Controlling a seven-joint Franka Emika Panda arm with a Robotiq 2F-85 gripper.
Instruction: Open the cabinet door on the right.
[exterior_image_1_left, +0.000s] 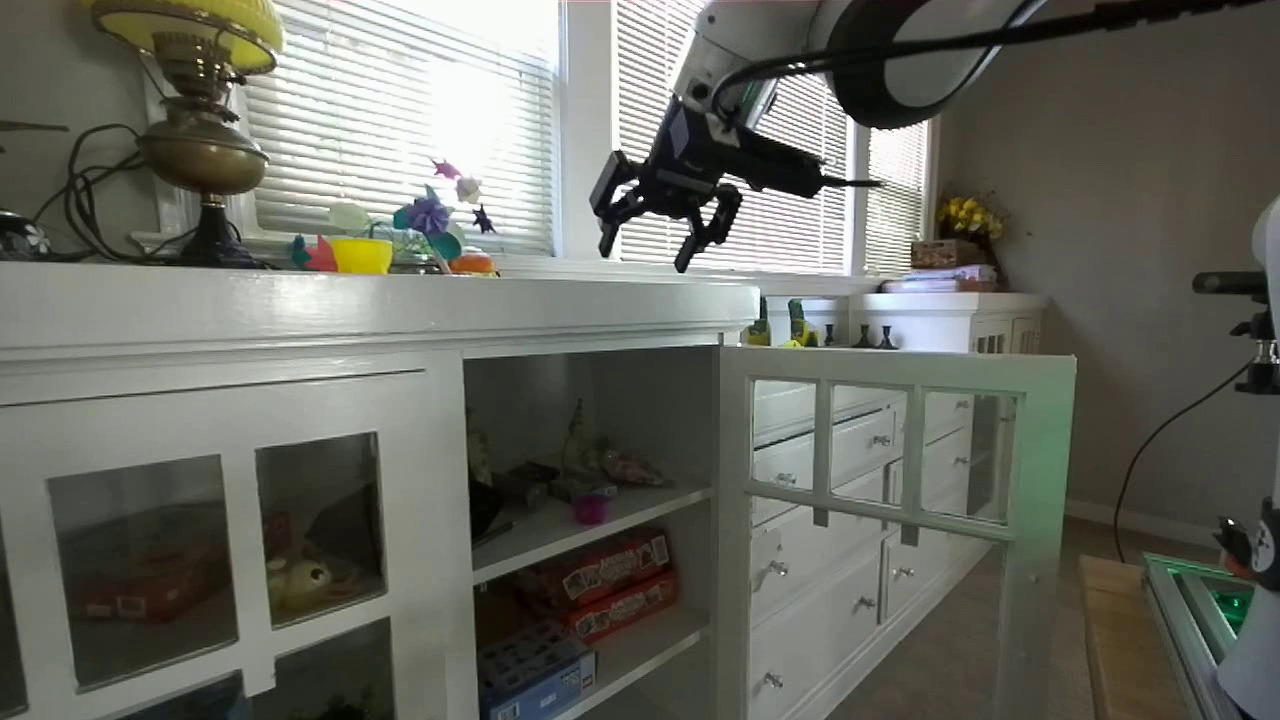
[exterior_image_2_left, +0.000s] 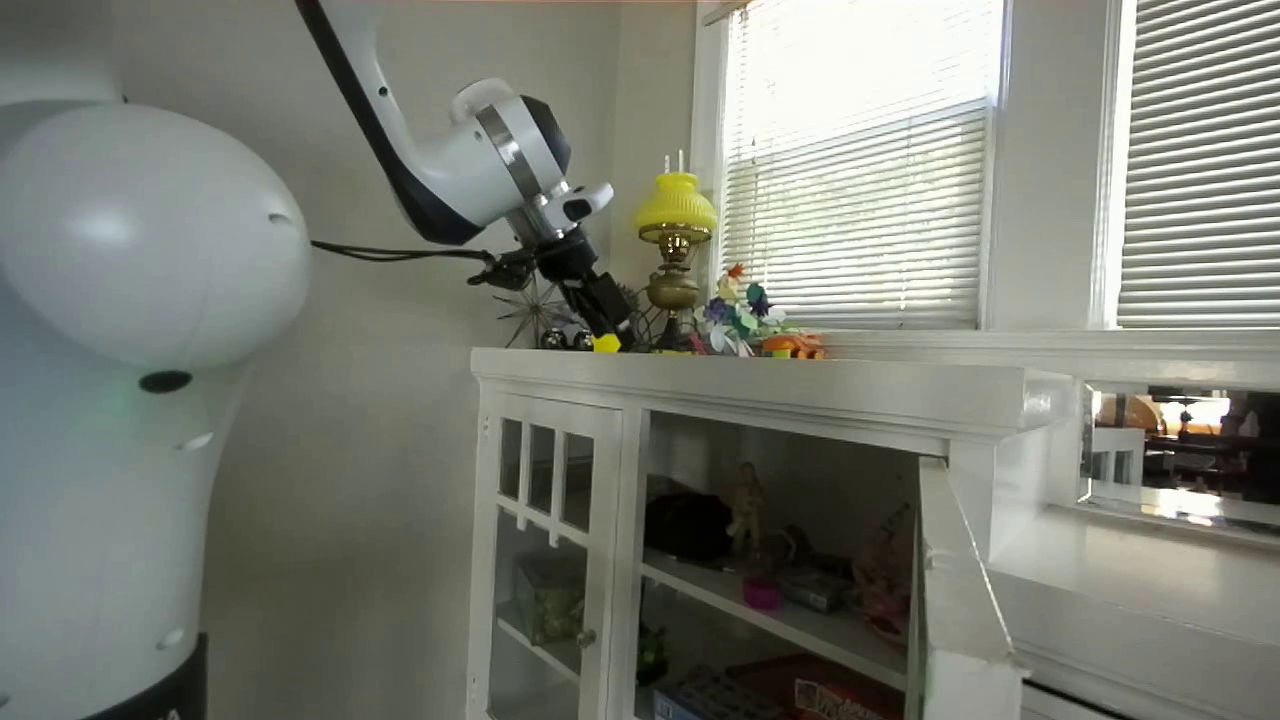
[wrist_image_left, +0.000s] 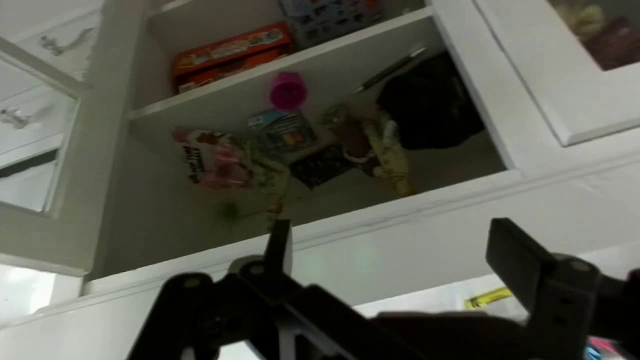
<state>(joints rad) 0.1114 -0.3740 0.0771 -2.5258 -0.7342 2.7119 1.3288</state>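
The cabinet door, white-framed with small glass panes above a taller opening, stands swung wide open at the right of the cabinet in an exterior view (exterior_image_1_left: 1037, 450). It shows nearly edge-on in an exterior view (exterior_image_2_left: 958, 580) and at the left of the wrist view (wrist_image_left: 95, 150). My gripper (exterior_image_1_left: 643, 258) is open, with nothing between its fingers. It hangs above the cabinet top, apart from the door. It also shows in an exterior view (exterior_image_2_left: 620, 338) and in the wrist view (wrist_image_left: 390, 245), where the fingers are wide apart.
The open shelves (exterior_image_1_left: 600, 520) hold toys, a pink cup (wrist_image_left: 288, 91) and red boxes (exterior_image_1_left: 620, 590). A closed glass-paned door (exterior_image_2_left: 603, 470) is left of the opening. On the white cabinet top (exterior_image_1_left: 400, 300) stand a brass lamp (exterior_image_1_left: 205, 150) and paper flowers (exterior_image_1_left: 430, 215).
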